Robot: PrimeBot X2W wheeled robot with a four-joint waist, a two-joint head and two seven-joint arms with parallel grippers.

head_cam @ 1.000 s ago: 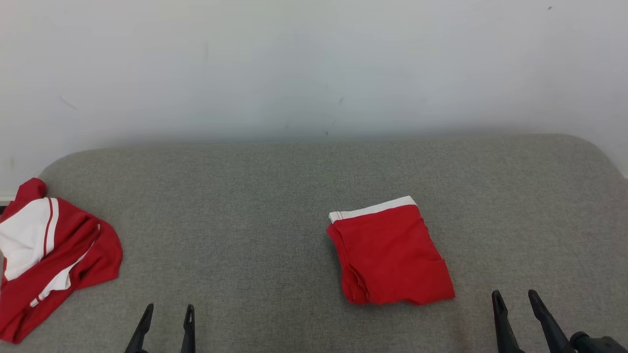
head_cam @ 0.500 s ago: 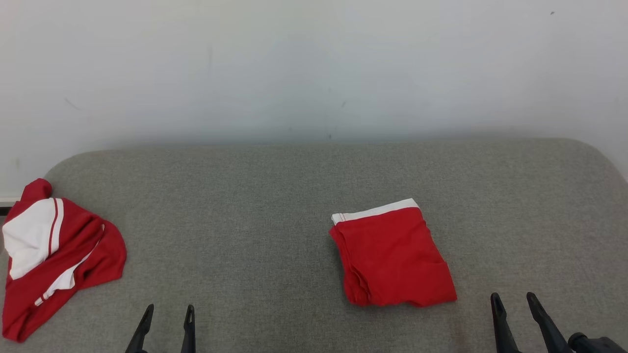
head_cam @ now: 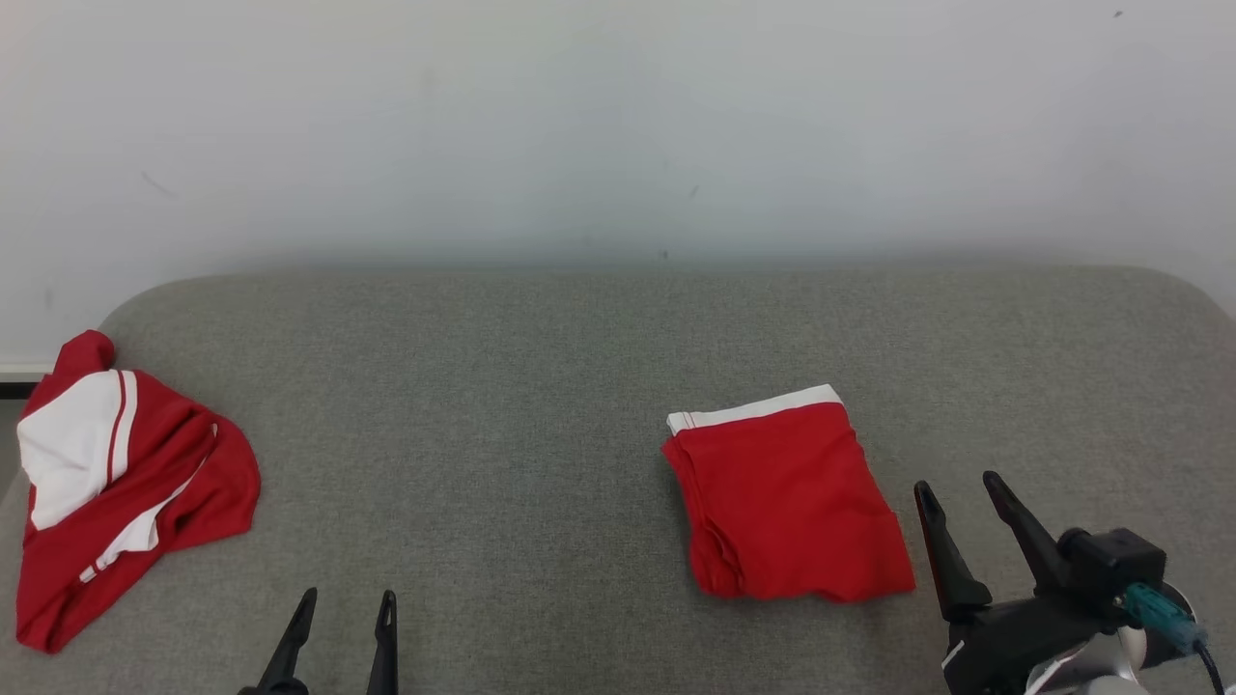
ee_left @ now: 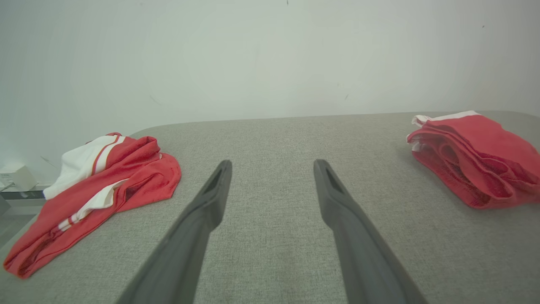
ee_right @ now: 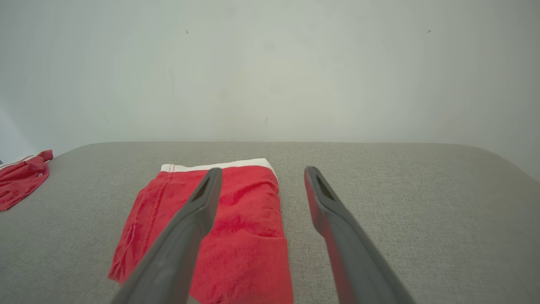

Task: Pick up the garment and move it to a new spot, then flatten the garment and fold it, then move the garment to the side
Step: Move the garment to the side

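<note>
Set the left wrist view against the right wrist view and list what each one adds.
Left wrist view adds: the open left gripper, a small white box past the cushion's edge, and the folded garment seen from its stacked layer edges. Right wrist view adds: the open right gripper, one finger crossing in front of that garment's top face. Shared: the folded garment, the crumpled garment off to the left, the grey cushion, the pale wall.
</note>
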